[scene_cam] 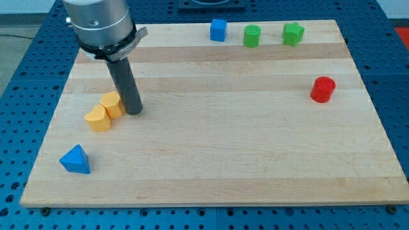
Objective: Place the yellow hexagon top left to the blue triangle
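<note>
Yellow hexagon block, touching tip and yellow heart-like block near wooden board's left edge: best nudged gently toward blue triangle block; no jaws.

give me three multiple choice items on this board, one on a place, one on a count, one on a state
1. Where is the blue triangular block?
A. the view's bottom left
B. the view's top right
C. the board's centre

2. How many green blocks are there?
A. one
B. two
C. four

3. My tip is
A. beside the two yellow blocks
B. touching the red cylinder
C. at the blue cube

Key: 1 A, it lies near the wooden board's lower left corner. 2 B, a green cylinder and a second green block at the top. 3 A, the tip stands just right of the yellow hexagon, which adjoins another yellow block.
</note>
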Robot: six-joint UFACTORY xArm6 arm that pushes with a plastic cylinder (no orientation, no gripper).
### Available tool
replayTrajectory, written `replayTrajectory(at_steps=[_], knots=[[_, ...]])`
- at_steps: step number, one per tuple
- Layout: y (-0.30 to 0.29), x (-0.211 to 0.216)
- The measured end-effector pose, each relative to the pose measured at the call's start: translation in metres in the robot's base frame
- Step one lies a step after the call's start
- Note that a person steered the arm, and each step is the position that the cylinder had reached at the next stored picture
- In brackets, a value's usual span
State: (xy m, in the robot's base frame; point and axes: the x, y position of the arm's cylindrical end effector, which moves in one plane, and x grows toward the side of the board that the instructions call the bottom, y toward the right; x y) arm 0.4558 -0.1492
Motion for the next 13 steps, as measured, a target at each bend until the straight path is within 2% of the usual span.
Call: replayTrajectory(at_steps=[1,3,5,6,7,8,9,12,13], knots=[[-0.005,0.012],[-0.044,-0.047],[-0.092,-0.067],[-0.104,-0.068],[-0.108,-0.052],[-0.109,-0.072],[-0.134,-0.079],[-0.125,0.032],[-0.098,0.039]])
